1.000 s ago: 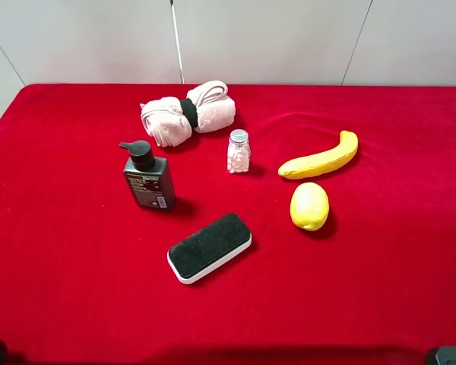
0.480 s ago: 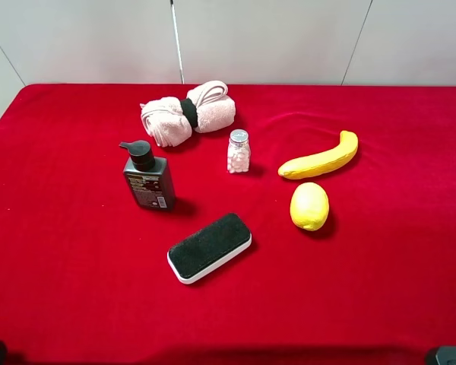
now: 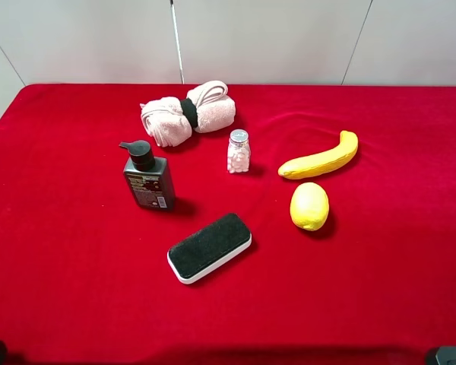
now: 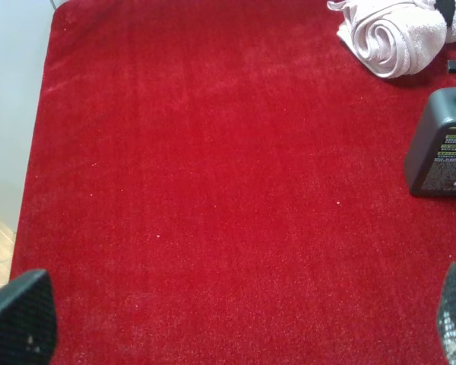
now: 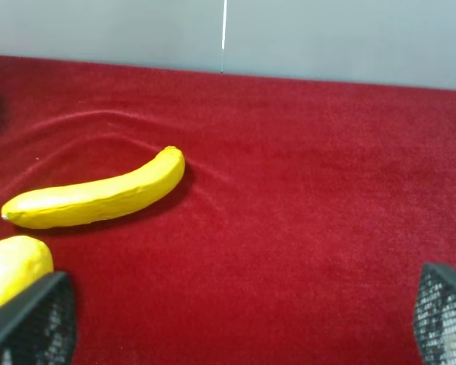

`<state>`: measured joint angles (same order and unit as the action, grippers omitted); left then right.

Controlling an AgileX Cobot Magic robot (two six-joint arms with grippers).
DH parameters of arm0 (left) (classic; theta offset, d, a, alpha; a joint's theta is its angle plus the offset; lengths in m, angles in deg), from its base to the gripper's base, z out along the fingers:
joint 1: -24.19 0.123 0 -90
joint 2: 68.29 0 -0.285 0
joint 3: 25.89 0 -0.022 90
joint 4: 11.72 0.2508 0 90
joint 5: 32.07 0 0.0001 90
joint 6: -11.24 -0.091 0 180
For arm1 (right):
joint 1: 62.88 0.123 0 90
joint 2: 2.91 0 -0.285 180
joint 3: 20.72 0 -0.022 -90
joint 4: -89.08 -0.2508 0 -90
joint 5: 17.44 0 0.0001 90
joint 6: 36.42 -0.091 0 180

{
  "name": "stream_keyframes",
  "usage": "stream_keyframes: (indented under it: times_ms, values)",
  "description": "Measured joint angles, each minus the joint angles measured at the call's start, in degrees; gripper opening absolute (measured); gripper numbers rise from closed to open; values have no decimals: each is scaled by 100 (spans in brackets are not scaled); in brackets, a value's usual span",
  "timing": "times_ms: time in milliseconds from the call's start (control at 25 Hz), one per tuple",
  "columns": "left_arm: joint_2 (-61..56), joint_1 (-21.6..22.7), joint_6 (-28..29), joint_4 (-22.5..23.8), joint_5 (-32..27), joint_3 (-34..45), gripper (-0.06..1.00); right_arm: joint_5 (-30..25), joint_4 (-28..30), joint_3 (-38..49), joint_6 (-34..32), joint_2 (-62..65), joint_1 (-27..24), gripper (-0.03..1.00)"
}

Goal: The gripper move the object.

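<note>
pump bottle untouched, both arms far back; the risk lies in the approach

the object (image 3: 148, 180) stands upright on the red counter (image 3: 76, 251); taking it as our landmark, the rolled towel (image 3: 188, 113) lies just behind it, the salt shaker (image 3: 238, 151) off to its right, the eraser block (image 3: 210, 246) in front and to the right, and the banana (image 3: 320, 159) and lemon (image 3: 309, 205) well beyond the shaker; the left gripper (image 4: 235, 323) hangs well short of the bottle with its jaws spread wide, as are those of the right gripper (image 5: 235, 323); we judge the bottle tall and narrow, so a jaw brushing its pump top could tip it over; a sweep from the left could also shove it into the towel or snag the cloth; a grip on the flat sides should hold, one on the edges may slip
</note>
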<state>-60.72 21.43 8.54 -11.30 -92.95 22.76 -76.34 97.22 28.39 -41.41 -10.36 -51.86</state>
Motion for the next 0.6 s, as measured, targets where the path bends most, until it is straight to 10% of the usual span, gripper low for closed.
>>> stream_keyframes:
  times_ms: [600]
  values:
    - [0, 0, -5, 0, 0, 0, 99, 0, -5, 0, 0, 0, -15, 69]
